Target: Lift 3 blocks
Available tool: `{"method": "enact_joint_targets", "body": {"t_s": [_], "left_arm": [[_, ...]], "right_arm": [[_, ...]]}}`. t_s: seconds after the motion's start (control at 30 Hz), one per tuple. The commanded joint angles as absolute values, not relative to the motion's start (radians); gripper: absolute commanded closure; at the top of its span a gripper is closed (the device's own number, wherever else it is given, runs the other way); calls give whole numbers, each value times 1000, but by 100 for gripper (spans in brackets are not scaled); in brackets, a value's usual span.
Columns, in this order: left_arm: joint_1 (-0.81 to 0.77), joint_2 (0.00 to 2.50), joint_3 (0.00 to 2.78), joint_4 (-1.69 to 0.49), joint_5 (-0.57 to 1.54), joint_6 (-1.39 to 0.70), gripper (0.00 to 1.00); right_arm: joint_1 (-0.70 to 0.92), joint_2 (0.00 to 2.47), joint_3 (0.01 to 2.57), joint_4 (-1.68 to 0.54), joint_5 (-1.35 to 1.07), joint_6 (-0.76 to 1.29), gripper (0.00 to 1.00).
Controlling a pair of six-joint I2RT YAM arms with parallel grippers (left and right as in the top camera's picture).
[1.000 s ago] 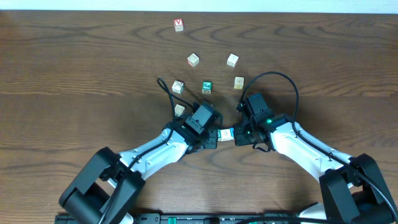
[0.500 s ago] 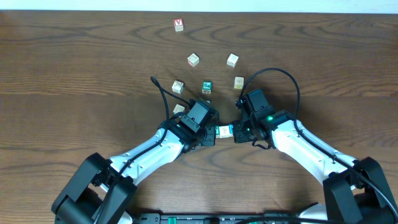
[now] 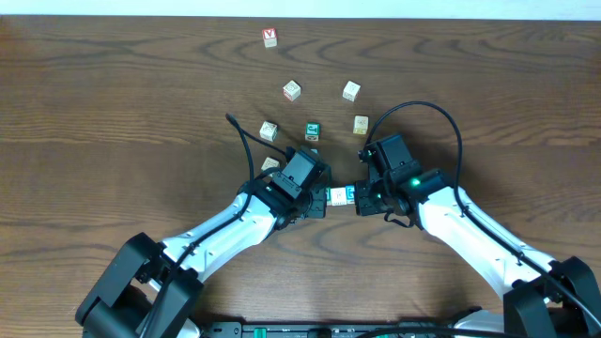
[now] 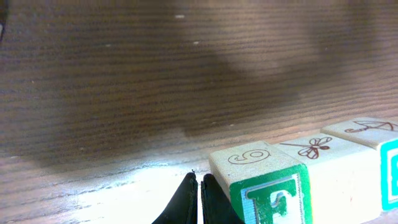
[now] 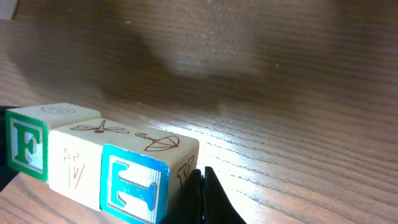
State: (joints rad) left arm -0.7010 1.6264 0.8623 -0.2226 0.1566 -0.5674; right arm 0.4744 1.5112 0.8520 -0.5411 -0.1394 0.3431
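Three blocks stand side by side in a tight row between my two grippers. The green-faced block (image 4: 267, 186) with a white F is at the left end. A cream block (image 4: 336, 174) with a dragonfly on top is in the middle. The blue-faced block (image 5: 134, 186) with a white E is at the right end. My left gripper (image 4: 199, 200) is shut, its tips pressed sideways against the green block. My right gripper (image 5: 204, 199) is shut and pushes against the blue block's outer side. From overhead the row (image 3: 338, 196) sits mid-table. I cannot tell whether it is off the wood.
Several loose cubes lie beyond the arms: a red-lettered one (image 3: 270, 37) far back, pale ones (image 3: 292, 90) (image 3: 351, 90) (image 3: 361, 124) (image 3: 269, 130), a green-faced one (image 3: 312, 131), and one (image 3: 271, 165) beside my left wrist. A black cable (image 3: 246, 141) loops near them.
Both shut grippers and the row pinched between them have shifted slightly away from the table's front edge. The loose cubes have not moved.
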Motion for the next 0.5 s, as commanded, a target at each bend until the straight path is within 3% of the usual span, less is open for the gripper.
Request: {"method": "enact_joint_targets", "body": {"t_s": [0.0, 0.47], "left_arm": [[-733, 1573, 947, -179, 321, -542, 93], [-733, 1546, 948, -194, 321, -542, 93]], "right_arm": [[538, 1490, 890, -514, -368, 317, 99], [538, 1490, 890, -517, -368, 317, 99]]}}
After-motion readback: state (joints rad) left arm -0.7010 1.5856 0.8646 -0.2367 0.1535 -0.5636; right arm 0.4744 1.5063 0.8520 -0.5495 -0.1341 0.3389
